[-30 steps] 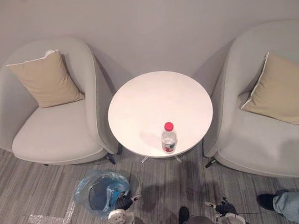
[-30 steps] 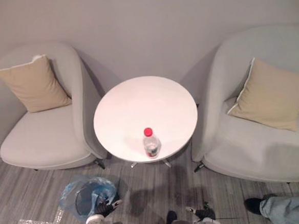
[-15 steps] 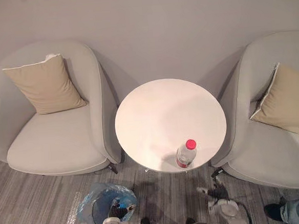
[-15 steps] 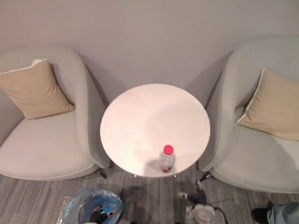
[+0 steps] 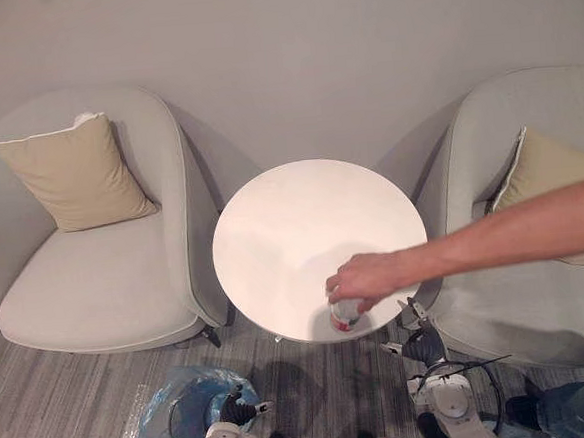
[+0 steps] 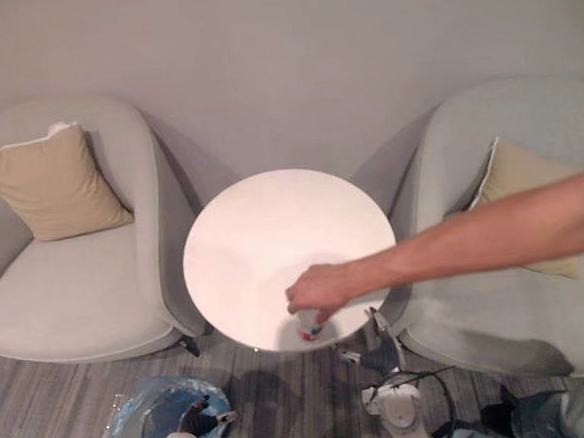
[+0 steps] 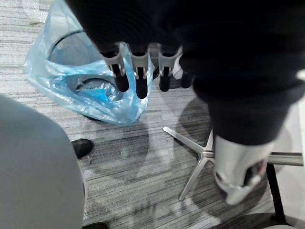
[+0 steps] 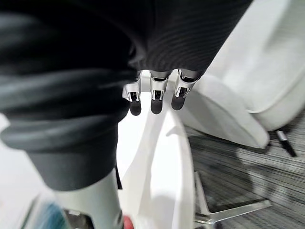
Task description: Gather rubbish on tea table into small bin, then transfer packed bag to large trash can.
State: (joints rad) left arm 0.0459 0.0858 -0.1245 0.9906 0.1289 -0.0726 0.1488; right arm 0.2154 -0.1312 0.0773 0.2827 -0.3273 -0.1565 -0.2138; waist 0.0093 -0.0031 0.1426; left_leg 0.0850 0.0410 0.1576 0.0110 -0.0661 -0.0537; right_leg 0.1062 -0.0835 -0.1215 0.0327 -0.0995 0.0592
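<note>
A clear bottle (image 5: pixel 343 317) with a red label stands near the front edge of the round white tea table (image 5: pixel 293 229). A person's hand (image 5: pixel 364 276) covers its top, with the arm reaching in from the right. The small bin (image 5: pixel 190 415), lined with a blue bag (image 7: pixel 62 76), sits on the floor to the table's front left. My left hand (image 5: pixel 242 414) hangs beside the bin, its fingers (image 7: pixel 137 74) relaxed and holding nothing. Just below the table's front right edge is my right hand (image 5: pixel 420 344), with its fingers (image 8: pixel 152 93) straight and nothing in them.
A grey armchair (image 5: pixel 97 293) with a tan cushion (image 5: pixel 73 172) stands left of the table, and another armchair (image 5: pixel 524 308) stands on the right. The table's metal foot (image 7: pixel 200 155) spreads over the striped carpet. A person's jeans leg (image 5: pixel 571 410) is at the lower right.
A person's arm has come in from the right and its hand now covers the bottle. The view has shifted. My right hand has risen closer to the table's edge.
</note>
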